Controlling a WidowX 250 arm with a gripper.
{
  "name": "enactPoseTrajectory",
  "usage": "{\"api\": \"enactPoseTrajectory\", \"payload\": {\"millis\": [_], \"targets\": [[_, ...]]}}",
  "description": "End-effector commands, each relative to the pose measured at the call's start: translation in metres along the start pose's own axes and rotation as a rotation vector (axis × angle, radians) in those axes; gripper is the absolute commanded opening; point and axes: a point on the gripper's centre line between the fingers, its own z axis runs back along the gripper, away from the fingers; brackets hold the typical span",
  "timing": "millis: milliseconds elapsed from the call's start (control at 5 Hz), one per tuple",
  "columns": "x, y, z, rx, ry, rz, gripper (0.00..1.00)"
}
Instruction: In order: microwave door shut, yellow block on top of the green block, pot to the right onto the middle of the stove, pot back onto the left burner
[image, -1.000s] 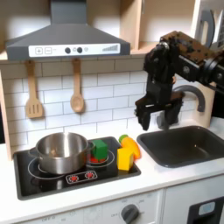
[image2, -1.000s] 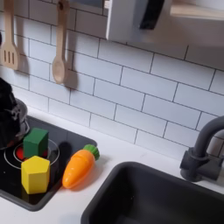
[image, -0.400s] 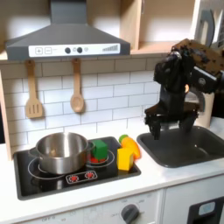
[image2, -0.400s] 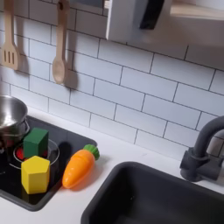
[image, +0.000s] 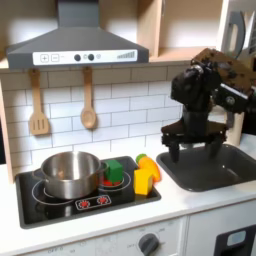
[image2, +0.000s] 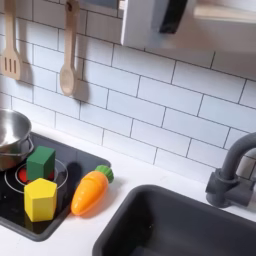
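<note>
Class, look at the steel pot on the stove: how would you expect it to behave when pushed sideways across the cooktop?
The pot is wide and low, so it probably slides rather than tips. The stove looks glossy and flat, so friction is likely small. Its shiny sides may slip against the gripper.

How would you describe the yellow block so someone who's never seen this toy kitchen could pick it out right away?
Start at the black stove on the counter, left of the sink. On the stove's right end, near its front edge, stands the yellow block, in front of the green block and beside the orange carrot. It is the only bright yellow, flat-sided piece; the carrot is rounded, with a green tip.
</note>
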Motion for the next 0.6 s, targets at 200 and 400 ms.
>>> {"api": "enactPoseTrajectory", "payload": {"millis": [200, 400], "targets": [[0.0235, 0.0238, -0.0145, -0.106, -0.054, -0.038, 1.0], [0.0263, 0.0231, -0.0139, -0.187, -0.063, -0.092, 1.0]]}}
